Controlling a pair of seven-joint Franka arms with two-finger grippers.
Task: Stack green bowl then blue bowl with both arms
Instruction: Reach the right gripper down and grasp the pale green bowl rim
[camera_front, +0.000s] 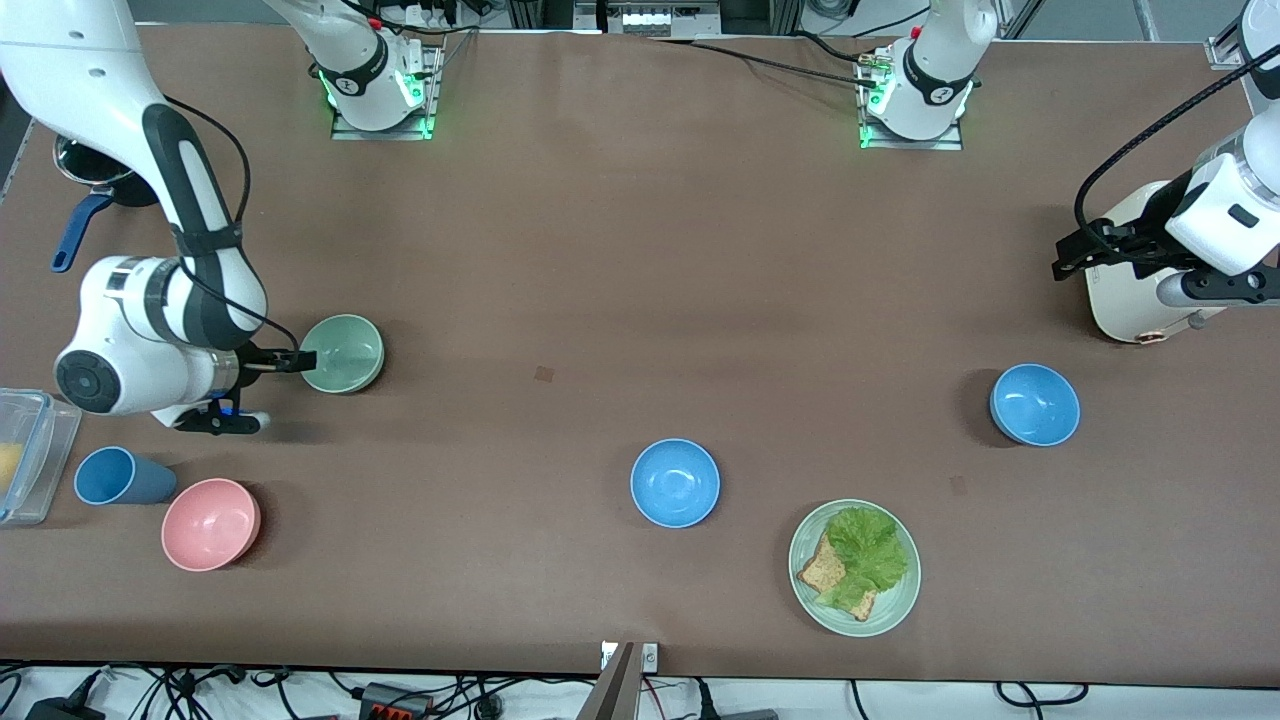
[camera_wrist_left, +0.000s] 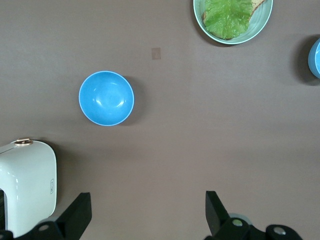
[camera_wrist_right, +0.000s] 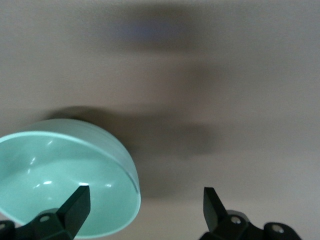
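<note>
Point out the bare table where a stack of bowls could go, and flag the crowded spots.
Widest bare stretch: mid-table, between the green bowl at the right claw and the blue bowl toward the left arm's end. Crowded: the right arm's end, where the pink bowl, blue cup and plastic container cluster.

We see a brown table (camera_front: 600, 250) filling the frame. Low in the frame, toward the right arm's end, stand a clear tub (camera_front: 30, 455), a blue cup (camera_front: 120, 476) and a pink bowl (camera_front: 211, 524). Above them is the green bowl (camera_front: 345, 352); we cannot tell whether it rests flat. One blue bowl (camera_front: 675, 483) sits low at centre, just beside a plate (camera_front: 860, 615). A second blue bowl (camera_front: 1035, 404) lies toward the left arm's end, near a white appliance (camera_front: 1130, 290).
</note>
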